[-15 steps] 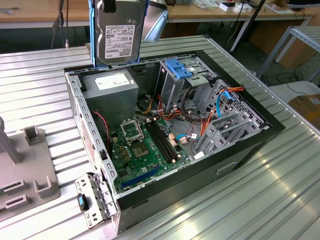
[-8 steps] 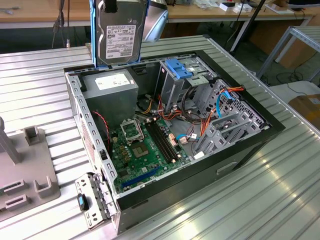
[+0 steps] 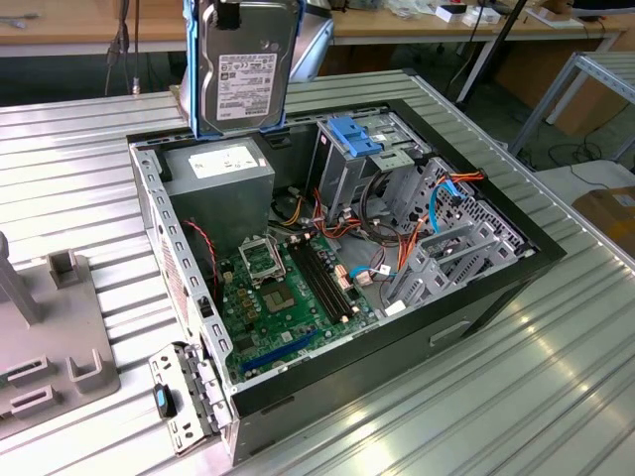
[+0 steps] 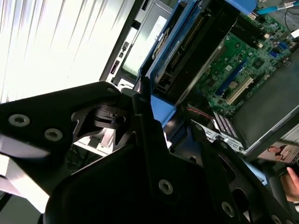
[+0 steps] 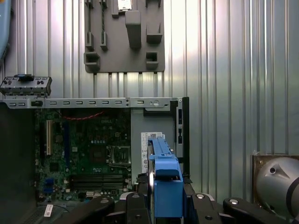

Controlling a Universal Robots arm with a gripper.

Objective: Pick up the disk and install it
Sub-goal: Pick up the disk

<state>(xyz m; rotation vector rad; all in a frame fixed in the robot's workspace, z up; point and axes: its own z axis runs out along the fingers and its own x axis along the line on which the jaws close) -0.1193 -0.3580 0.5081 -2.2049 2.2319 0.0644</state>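
Observation:
The disk [image 3: 243,74], a grey metal drive with a white label in a bright blue carrier, hangs upright in the air above the rear corner of the open computer case [image 3: 496,288]. In the exterior view it is over the power supply [image 3: 220,171]. My gripper [image 3: 228,10] is shut on the disk's upper end. In the first wrist view the disk [image 5: 164,179] appears edge-on between the black fingers [image 5: 135,205], with the case below. The second wrist view has the disk [image 4: 161,51] pointing from my gripper [image 4: 163,112] toward the motherboard [image 4: 233,70].
Inside the case a silver drive cage topped by a fixed blue bracket [image 3: 357,134] stands beside loose orange and blue cables [image 3: 437,198]. A grey fixture plate [image 3: 50,337] lies on the ribbed metal table [image 3: 556,397] at the exterior view's left. A person's hand [image 4: 292,182] is near the case.

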